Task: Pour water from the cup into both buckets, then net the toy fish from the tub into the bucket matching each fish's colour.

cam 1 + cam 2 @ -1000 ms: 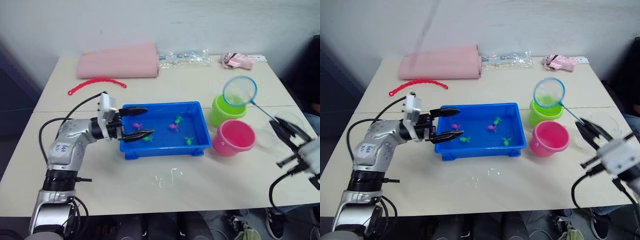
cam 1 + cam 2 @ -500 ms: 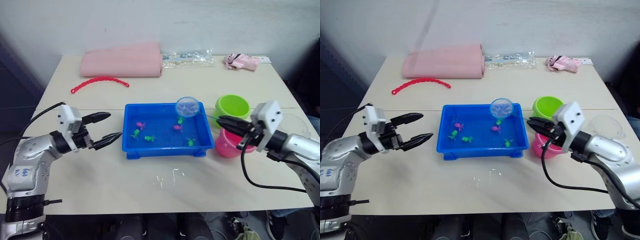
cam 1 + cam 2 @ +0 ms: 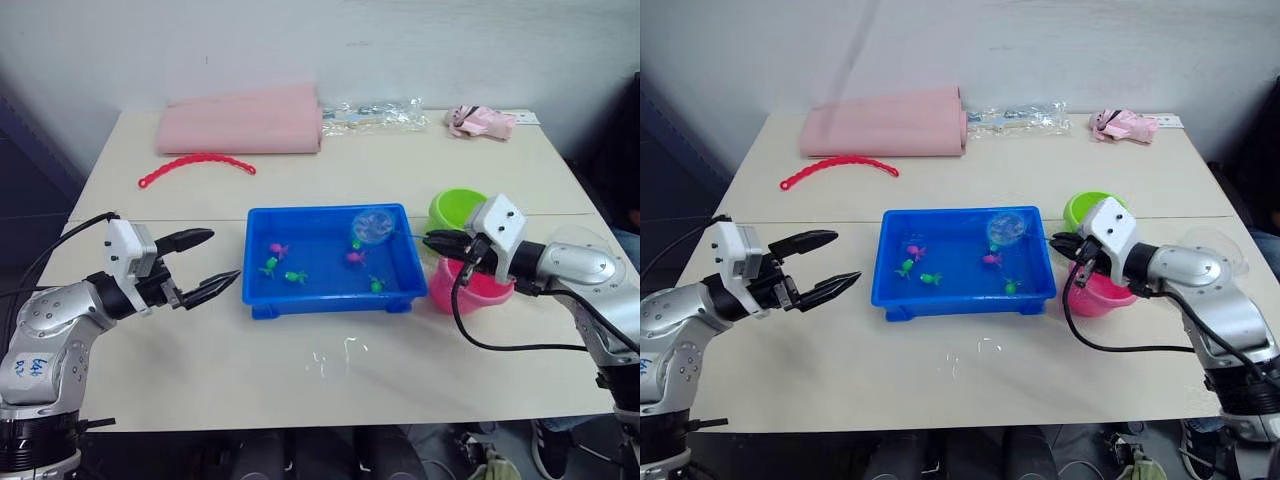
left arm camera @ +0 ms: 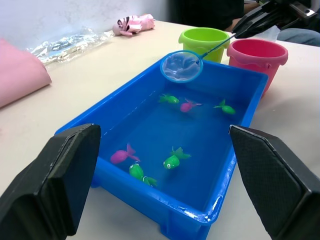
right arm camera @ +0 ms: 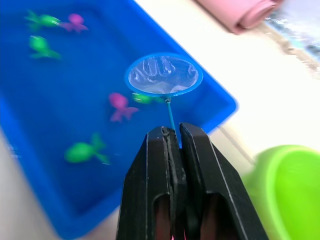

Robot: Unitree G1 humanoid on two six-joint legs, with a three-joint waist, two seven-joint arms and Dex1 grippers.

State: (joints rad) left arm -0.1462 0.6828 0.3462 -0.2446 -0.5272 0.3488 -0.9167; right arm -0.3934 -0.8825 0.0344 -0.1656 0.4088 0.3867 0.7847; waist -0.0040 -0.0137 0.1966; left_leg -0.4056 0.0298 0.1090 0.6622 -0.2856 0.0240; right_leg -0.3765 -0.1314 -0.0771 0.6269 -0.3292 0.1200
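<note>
Since half a second ago the net has dipped a little lower over the far right corner of the tub, and the right gripper has eased in toward the tub's right wall. That gripper is pressed together, pinching the net's thin handle, as the right wrist view shows. The hoop hangs above the water beside a green fish and a pink fish; four more lie in the tub: a pink one and two green ones toward the left, and another green one near the right front. The pink bucket sits just right of the tub, under the right arm, with the green bucket beyond it. Off the tub's left side, on the table, the left gripper hovers with its fingers spread, holding nothing.

To net well, I judge the hoop should go in tilted, slide under one fish, then lift level so the fish stays put; picking a single colour per scoop saves sorting at the buckets.
</note>
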